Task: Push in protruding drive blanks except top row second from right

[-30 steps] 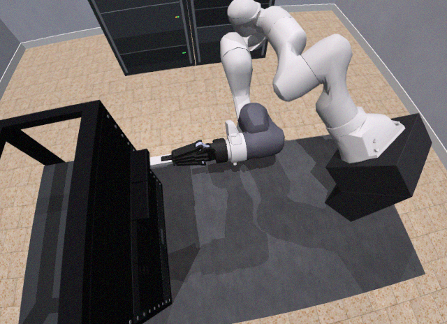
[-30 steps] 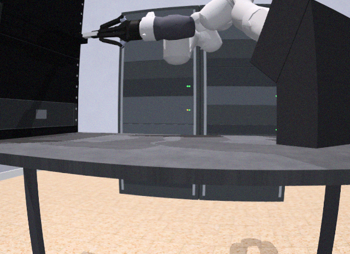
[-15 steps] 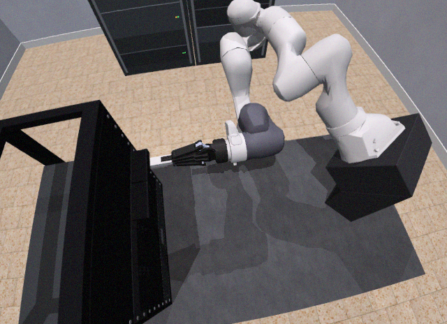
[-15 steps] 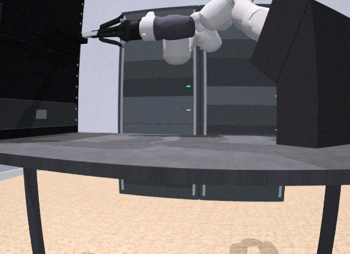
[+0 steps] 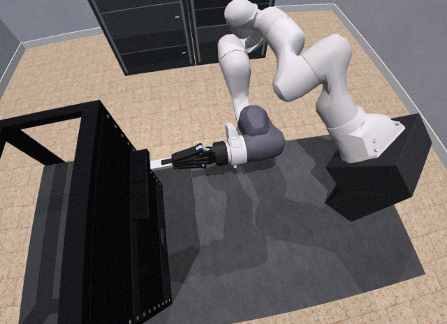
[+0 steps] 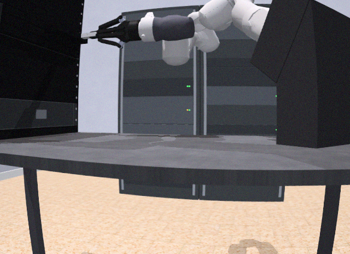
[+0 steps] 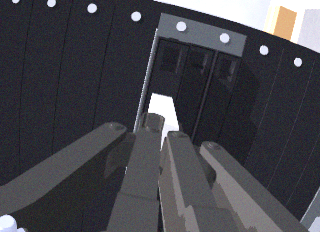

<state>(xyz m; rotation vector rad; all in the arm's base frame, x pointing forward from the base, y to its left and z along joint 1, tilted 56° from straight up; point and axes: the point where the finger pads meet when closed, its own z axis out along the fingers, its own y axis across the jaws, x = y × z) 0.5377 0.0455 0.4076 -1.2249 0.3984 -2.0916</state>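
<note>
The black rack (image 5: 90, 212) stands at the left of the table, and its front also shows in the exterior view (image 6: 39, 62). The storage chassis front (image 5: 140, 183) stands out from the rack face as a dark block; I cannot tell the single blanks apart there. My gripper (image 5: 156, 164) is shut on a white bar that sticks out past its fingers and lies level, pointing at the upper part of the chassis front. The bar's pale end is at the rack's front edge, just above a small dark part that stands out (image 6: 83, 41). In the wrist view the shut fingers (image 7: 160, 122) point at a dark recessed bay (image 7: 196, 82).
The robot's black base block (image 5: 378, 169) sits at the table's right side. Tall server cabinets (image 5: 177, 24) stand on the floor behind the table. The rack's open frame (image 5: 32, 133) reaches back to the left.
</note>
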